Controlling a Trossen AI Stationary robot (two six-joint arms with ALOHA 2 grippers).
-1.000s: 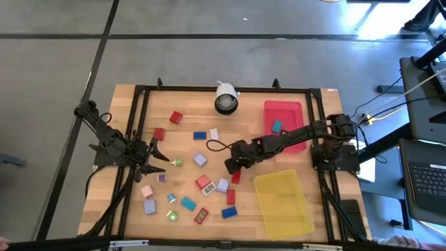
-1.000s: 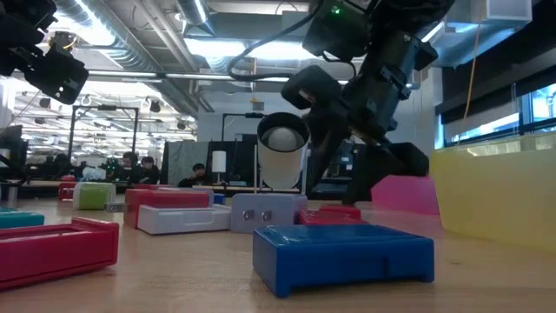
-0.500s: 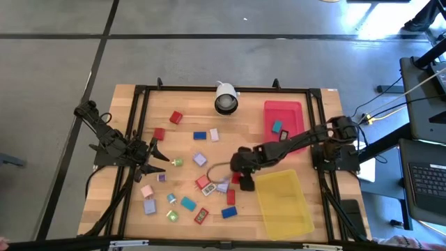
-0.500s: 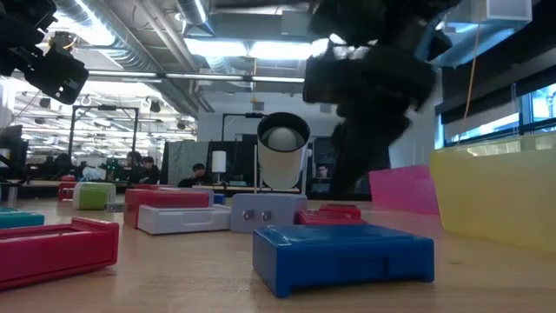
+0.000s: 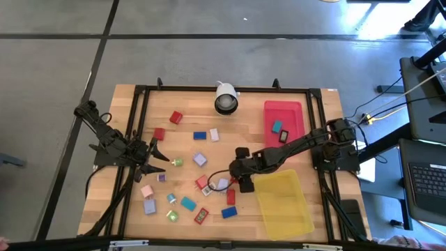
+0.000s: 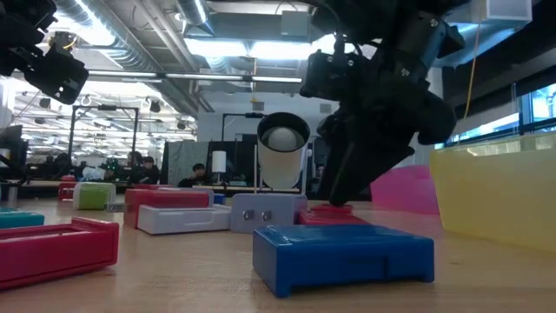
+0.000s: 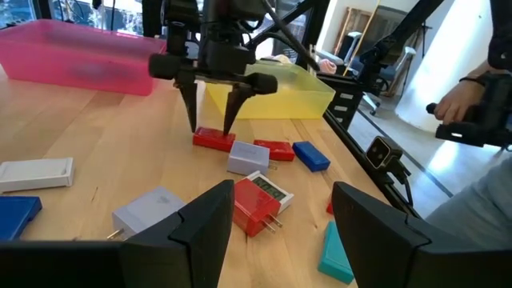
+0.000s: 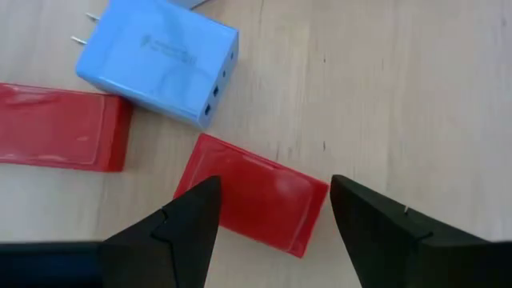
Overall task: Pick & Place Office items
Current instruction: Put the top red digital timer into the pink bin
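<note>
While the right tool [image 5: 243, 183] hung over the counter [image 5: 182, 143] beside the yellow tray [image 5: 283, 203], its fingers [image 8: 181, 226] were spread either side of a red block [image 8: 254, 194], not yet touching it. That block lay flat on the wood, just beside a lilac plug adapter [image 8: 158, 59] and another red block [image 8: 60, 128]. From the left wrist view the same fingers pointed straight down at the red block [image 7: 214, 140].

Block looked small, stiff, light and smooth, probably plastic; could slip under a skewed pinch. Best hold, I'd judge, was across the short sides, low down, with the fingers squared to the edges.

Left tool [image 5: 159, 160] waited near the counter's left edge, fingers spread, holding nothing.

Other office items were scattered over the middle and left of the counter: a blue block [image 6: 343, 254], red labelled plug [image 7: 258, 203], teal piece [image 7: 336, 255], more in red, blue, lilac, pink and green.

Red tray [image 5: 284, 111] held two small items, one teal [image 5: 277, 127], one dark [image 5: 283, 137]. Yellow tray looked empty. White round lamp [image 5: 226, 97] stood at the far edge.
</note>
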